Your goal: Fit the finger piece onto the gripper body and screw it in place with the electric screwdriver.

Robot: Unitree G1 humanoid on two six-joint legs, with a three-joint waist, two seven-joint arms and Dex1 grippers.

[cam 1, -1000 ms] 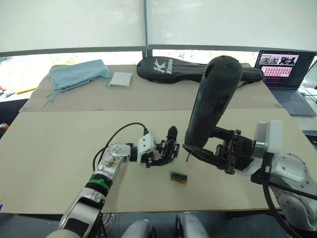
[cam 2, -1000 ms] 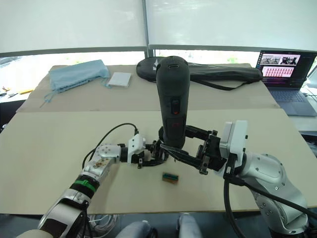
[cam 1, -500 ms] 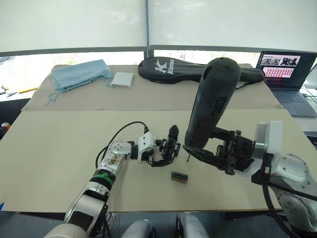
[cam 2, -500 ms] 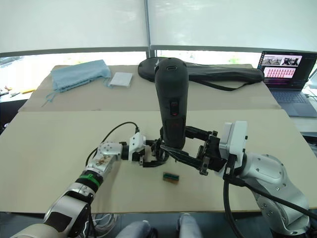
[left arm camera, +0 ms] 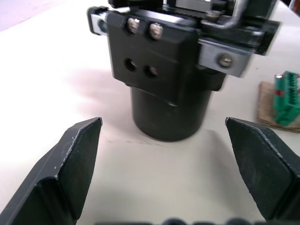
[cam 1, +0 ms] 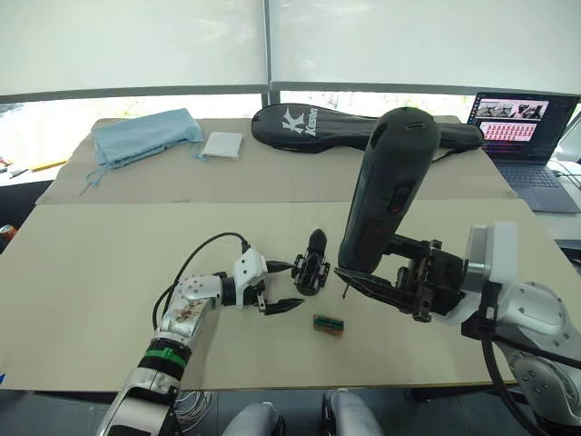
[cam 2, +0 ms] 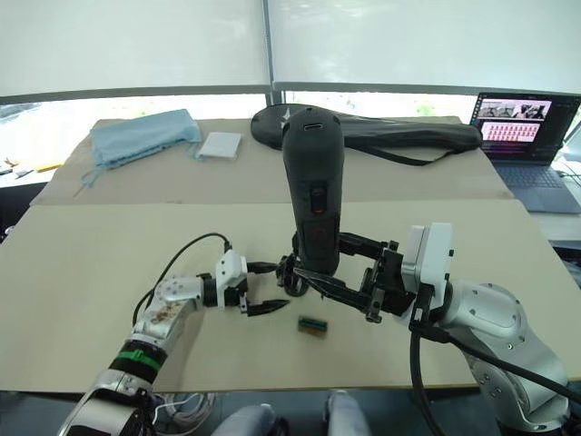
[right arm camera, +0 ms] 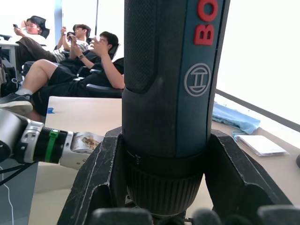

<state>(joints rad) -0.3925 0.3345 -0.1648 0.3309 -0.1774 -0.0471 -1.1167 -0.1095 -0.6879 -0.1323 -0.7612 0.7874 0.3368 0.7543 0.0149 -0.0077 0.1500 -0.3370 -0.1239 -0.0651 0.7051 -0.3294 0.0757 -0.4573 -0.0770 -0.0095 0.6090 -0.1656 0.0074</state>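
The gripper body [cam 1: 313, 271] is left standing upright on the desk [cam 1: 109, 263], just ahead of the left pincer [cam 1: 280, 285], whose 2 fingers are spread and released around nothing. The electric screwdriver [cam 1: 386, 191] is clenched upright in the right pincer [cam 1: 381, 277], bit down beside the body, apparently poised for screwing.
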